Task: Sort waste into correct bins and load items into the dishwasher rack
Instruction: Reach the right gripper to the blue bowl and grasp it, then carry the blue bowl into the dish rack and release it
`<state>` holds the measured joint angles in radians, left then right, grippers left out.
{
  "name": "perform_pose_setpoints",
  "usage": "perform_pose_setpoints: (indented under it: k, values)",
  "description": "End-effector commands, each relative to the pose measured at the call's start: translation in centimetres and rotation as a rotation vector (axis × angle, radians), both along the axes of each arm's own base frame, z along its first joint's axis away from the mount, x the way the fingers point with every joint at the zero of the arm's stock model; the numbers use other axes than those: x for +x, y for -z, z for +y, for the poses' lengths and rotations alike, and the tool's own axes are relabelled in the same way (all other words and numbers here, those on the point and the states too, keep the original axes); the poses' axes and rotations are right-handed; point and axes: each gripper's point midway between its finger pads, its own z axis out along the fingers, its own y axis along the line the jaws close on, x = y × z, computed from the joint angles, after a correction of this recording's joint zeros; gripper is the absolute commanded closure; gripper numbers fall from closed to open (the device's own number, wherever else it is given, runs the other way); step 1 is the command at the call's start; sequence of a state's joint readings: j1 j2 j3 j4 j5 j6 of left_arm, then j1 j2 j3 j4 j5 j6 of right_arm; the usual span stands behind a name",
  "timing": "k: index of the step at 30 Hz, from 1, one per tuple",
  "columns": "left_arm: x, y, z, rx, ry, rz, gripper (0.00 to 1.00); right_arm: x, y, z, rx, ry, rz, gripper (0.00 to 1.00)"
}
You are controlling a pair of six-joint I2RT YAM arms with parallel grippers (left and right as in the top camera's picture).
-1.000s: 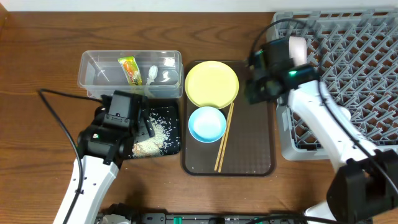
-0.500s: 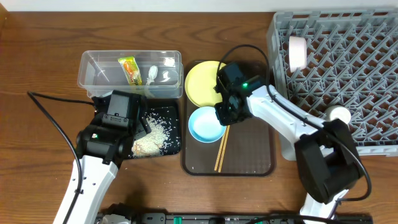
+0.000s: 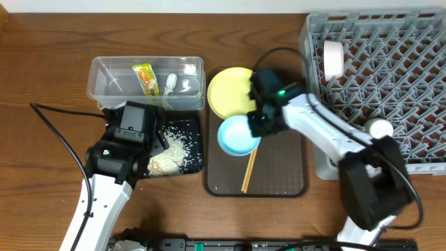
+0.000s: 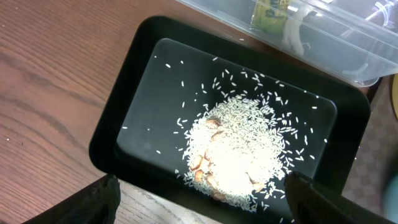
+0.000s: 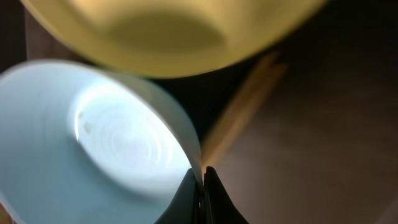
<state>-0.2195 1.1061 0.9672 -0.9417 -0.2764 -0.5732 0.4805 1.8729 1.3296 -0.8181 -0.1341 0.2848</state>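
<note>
Right gripper (image 3: 260, 124): clenched on the rim of the light blue bowl (image 3: 235, 135); in the right wrist view the two fingertips (image 5: 210, 190) sit pressed together with the thin bowl wall between them. The bowl is over the brown serving tray (image 3: 279, 174), just beside the near edge of the yellow plate (image 3: 233, 90); the chopsticks (image 3: 249, 167) lie on the same tray, angled, with their upper ends passing under the gripper.

Left gripper (image 4: 205, 194): released, fingers spread wide apart, grasping nothing; it hangs over the black tray (image 4: 124, 118), which holds the rice scraps (image 4: 239, 146) (a dense heap at centre, loose grains scattered around it).

The clear tub (image 3: 104, 87) touches the far edge of the black tray; inside it lie the snack wrapper (image 3: 144, 78) and, beside that, the white scrap (image 3: 169, 84).

The dishwasher rack (image 3: 404, 77) stands on the table (image 3: 42, 70) to the right of the serving tray; the white cup (image 3: 333, 58) rests on its side among the pegs near the rack's left wall; a round white object (image 3: 381, 128) at the rack's near edge is probably another white cup, partly hidden by the right arm.
</note>
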Motion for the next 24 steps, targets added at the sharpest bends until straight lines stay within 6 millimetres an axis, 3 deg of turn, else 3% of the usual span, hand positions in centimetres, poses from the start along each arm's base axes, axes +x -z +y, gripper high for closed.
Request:
perform_pose_setpoints:
  k: [1,7,12,14,19,24]
  values:
    - [0.1,-0.3,0.5,0.017,-0.020,-0.009,0.13,4.9,-7.8,-4.1,-0.023,0.085,-0.263,0.99]
    - [0.2,-0.4,0.4,0.016,-0.020,-0.018,0.13,9.3,-16.7,-13.7,-0.190,0.236,-0.603,0.99]
    - [0.4,-0.5,0.4,0.014,-0.020,-0.025,0.13,11.6,-22.8,-22.8,-0.495,0.375,-0.841,0.99]
    - [0.5,-0.5,0.4,0.013,-0.020,-0.028,0.13,12.4,-24.5,-25.5,-0.627,0.388,-0.897,0.99]
    - [0.5,-0.5,0.4,0.013,-0.020,-0.028,0.13,14.3,-26.8,-30.1,-0.885,0.386,-0.965,0.99]
    - [0.5,-0.5,0.4,0.013,-0.020,-0.028,0.13,17.0,-25.4,-32.5,-1.050,0.326,-0.948,0.99]
